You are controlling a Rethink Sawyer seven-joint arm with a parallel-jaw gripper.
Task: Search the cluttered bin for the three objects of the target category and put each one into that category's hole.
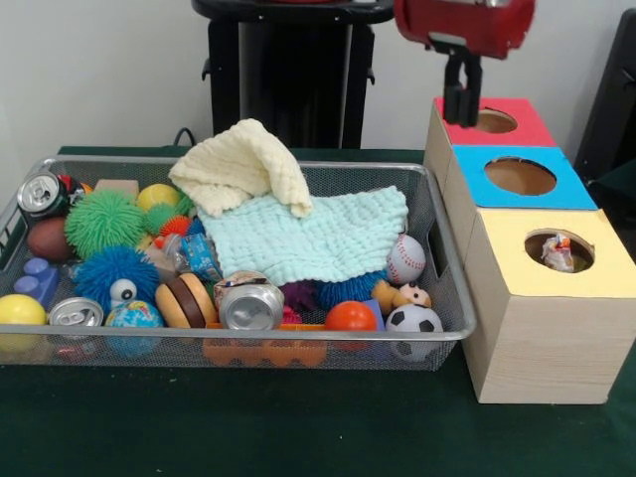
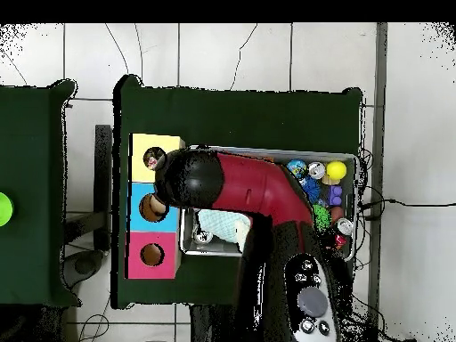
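Front & overhead views. Gripper (image 1: 463,104) hangs beside the yellow-surround box, near the blue one; fingers look together, holding nothing. Bin (image 1: 452,298) sits on green tabletop (image 1: 298,427) w/ cloths, balls, cans. One confetti-patterned wad (image 1: 557,252) lies inside the yellow-surround hole (image 1: 559,251) of the nearest box.

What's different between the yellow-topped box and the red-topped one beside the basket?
The yellow-topped box stands nearest the front camera; the red-topped box is farthest back. The yellow box's hole holds a small multicoloured piece; the red box's hole looks empty. The gripper hangs by the yellow box, not the red. Both are pale wood with a round hole.
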